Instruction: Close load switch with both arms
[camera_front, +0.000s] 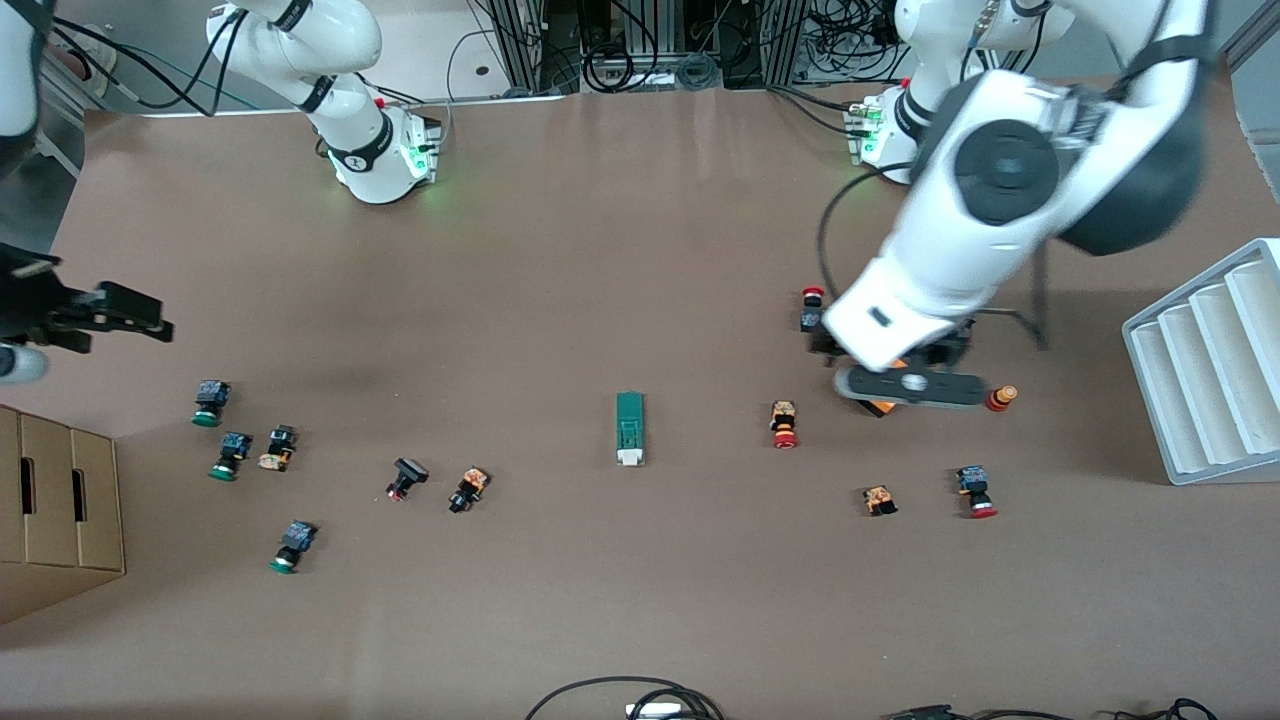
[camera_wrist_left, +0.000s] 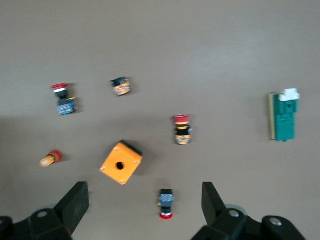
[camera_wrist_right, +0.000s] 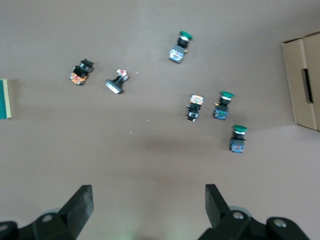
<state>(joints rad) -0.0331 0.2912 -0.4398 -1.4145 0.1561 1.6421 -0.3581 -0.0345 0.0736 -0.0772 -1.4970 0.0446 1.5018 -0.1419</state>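
**Load switch alone at mid-table, both grippers open in the air**

I see the load switch (camera_front: 630, 428) lying flat near the middle of the table (camera_front: 640, 250), with its white lever tab at the end nearer to the front camera. Nothing touches it. In the left wrist view the same green block (camera_wrist_left: 283, 116) shows at the edge, with the white tab at one end.

Toward the left arm's end of the table, the nearest thing to the switch is a red-capped push button (camera_front: 784, 424). The orange box with a hole (camera_wrist_left: 121, 163) sits under the left arm, mostly hidden from the front camera. Around it lie more small buttons: two red-capped (camera_front: 976, 492), one small orange piece (camera_front: 879, 499), and an orange and red one (camera_front: 1000, 398). A white ridged tray (camera_front: 1210, 370) stands at that end's edge.

Toward the right arm's end I see a black button (camera_front: 405, 477) and an orange-black one (camera_front: 468, 488), then three green-capped buttons (camera_front: 209, 402) (camera_front: 231, 455) (camera_front: 293, 546) and a cardboard box (camera_front: 60, 510).

The left gripper (camera_wrist_left: 145, 205) hangs over the orange box area, its jaws wide apart and holding nothing. The right gripper (camera_wrist_right: 149, 205) hangs over bare table near the green-capped buttons, also spread wide and empty.
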